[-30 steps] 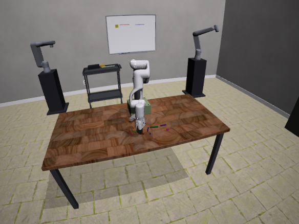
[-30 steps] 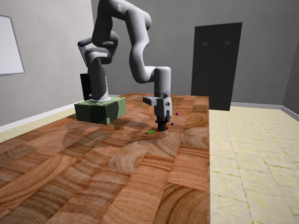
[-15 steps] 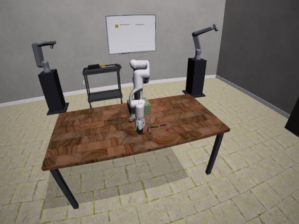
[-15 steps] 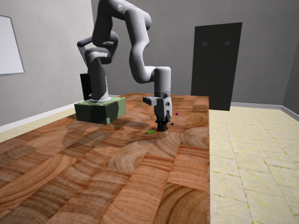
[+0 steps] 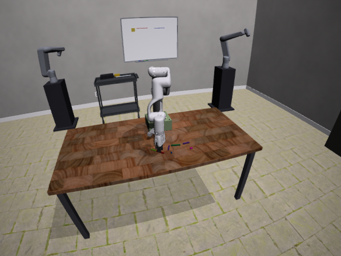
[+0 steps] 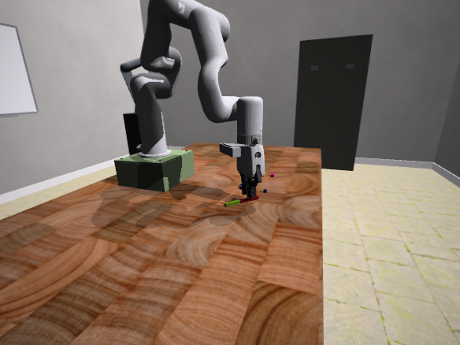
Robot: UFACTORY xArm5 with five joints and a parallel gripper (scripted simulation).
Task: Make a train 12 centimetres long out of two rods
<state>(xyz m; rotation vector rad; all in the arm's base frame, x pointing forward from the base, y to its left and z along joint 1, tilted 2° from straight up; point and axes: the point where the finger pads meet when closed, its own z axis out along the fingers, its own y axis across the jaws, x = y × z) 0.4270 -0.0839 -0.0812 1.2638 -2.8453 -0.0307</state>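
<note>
From the top view I see the arm (image 5: 157,87) folded forward off its green base (image 5: 167,123), wrist straight down, gripper (image 5: 159,148) low over the table (image 5: 117,158). The red rod (image 5: 162,152) shows just beside the fingertips, with a green rod (image 5: 175,145) and a purple rod (image 5: 185,143) lying apart to the right — at this size I cannot read their exact headings.

In the exterior view the gripper (image 6: 249,191) points vertically at the tabletop, jaws parted a little and pinching nothing. The red rod (image 6: 250,199) lies flat right under the fingertips, its long axis running left-right with a slight rise to the right. The lime rod (image 6: 232,203) lies flat along the same line, end to end with it — ends touching or nearly so.
</note>
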